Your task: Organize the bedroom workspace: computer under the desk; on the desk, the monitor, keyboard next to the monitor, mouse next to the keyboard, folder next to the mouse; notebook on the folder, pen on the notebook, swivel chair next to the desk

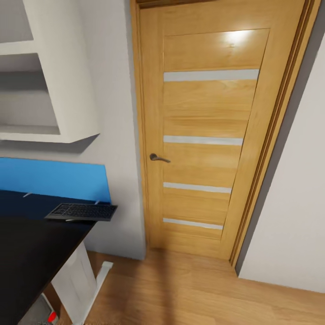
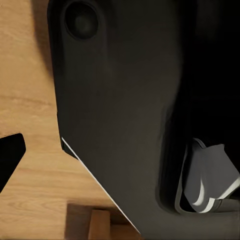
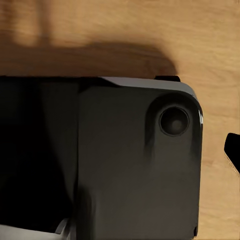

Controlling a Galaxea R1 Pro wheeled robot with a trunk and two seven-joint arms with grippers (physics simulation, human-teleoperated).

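From the head camera, the keyboard point(image 1: 81, 211) lay at about eight o'clock on the far end of the glossy black desk point(image 1: 31, 253), just in front of a blue wall panel point(image 1: 54, 179). A wooden door point(image 1: 203, 135) stood at twelve o'clock, above the wood floor point(image 1: 189, 293). Both wrist cameras looked down past the robot's dark base point(image 2: 125, 110) to that floor; whether either gripper's fingers were spread or closed could not be told.

Keyboard point(image 1: 81, 211) on black desk point(image 1: 27, 253) beside closed wooden door point(image 1: 207, 135).
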